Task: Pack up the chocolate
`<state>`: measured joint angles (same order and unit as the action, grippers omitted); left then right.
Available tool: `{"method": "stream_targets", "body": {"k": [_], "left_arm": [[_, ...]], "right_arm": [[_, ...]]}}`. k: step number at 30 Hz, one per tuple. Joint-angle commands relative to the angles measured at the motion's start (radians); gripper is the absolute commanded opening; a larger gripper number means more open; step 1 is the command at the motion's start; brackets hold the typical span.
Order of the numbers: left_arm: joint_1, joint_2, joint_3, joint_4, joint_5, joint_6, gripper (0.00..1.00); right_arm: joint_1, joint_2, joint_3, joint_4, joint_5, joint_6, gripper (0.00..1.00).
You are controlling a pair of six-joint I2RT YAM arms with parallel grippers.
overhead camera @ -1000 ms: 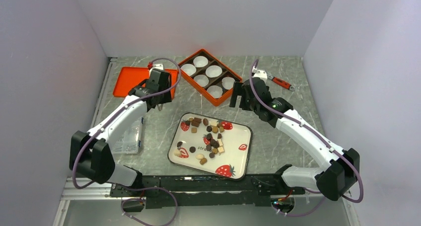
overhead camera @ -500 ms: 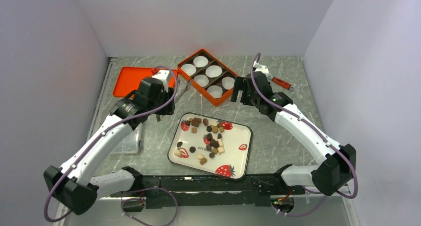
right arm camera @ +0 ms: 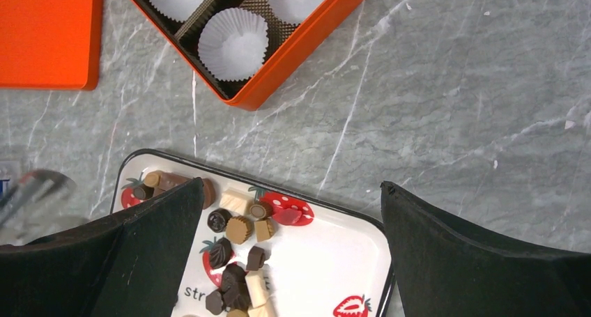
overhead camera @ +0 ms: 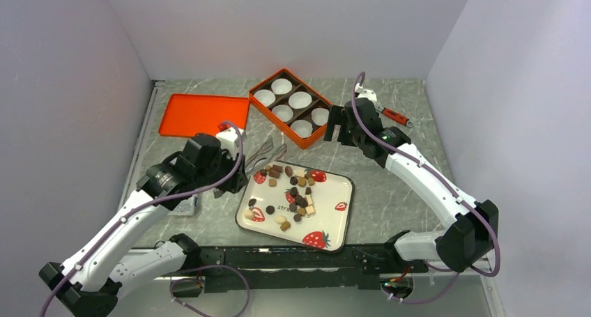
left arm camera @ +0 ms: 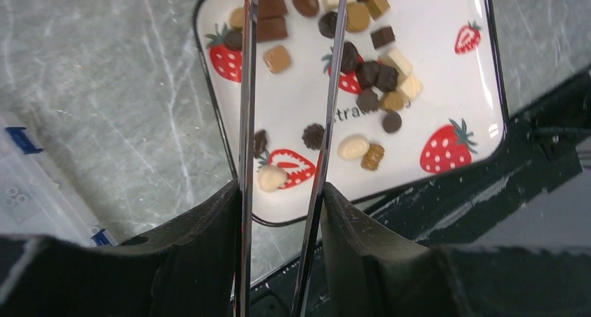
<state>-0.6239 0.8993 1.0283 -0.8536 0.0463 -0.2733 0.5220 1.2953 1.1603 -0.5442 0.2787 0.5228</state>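
Partly under chocolate [left arm camera: 368, 73], print on the tray [left arm camera: 446, 66] reads perhaps "straw"; left hand [left arm camera: 279, 195] grips tongs [left arm camera: 247, 87]; right hand [right arm camera: 291, 186] gapes wide.

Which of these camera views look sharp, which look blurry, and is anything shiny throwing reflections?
Top external: evenly lit and sharp, with soft shadows. Left wrist: chocolate and tray crisp; the metal tongs mirror their surroundings; the left gripper is dark and out of focus. Right wrist: orange box sharp, tongs at the left edge smeared, right gripper nearly black.
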Motion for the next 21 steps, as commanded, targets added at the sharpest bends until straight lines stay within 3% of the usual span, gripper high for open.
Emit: {"method": "stream_targets", "body": {"k": [1, 13, 21], "left_arm": [[-0.047, -0.027, -0.024, -0.016, 0.083, 0.045, 0.47], [-0.209, -0.045, -0.056, -0.098, 0.033, 0.042, 0.45], [-0.268, 0.041, -0.054, -0.091, -0.033, -0.018, 0.42]], "right_arm": [[-0.007, -0.005, 0.03, 0.015, 0.006, -0.015, 1.0], [-0.017, -0.03, 0.001, 0.006, 0.008, -0.018, 1.0], [-0.025, -0.051, -0.018, 0.006, 0.0, -0.014, 1.0]]}}
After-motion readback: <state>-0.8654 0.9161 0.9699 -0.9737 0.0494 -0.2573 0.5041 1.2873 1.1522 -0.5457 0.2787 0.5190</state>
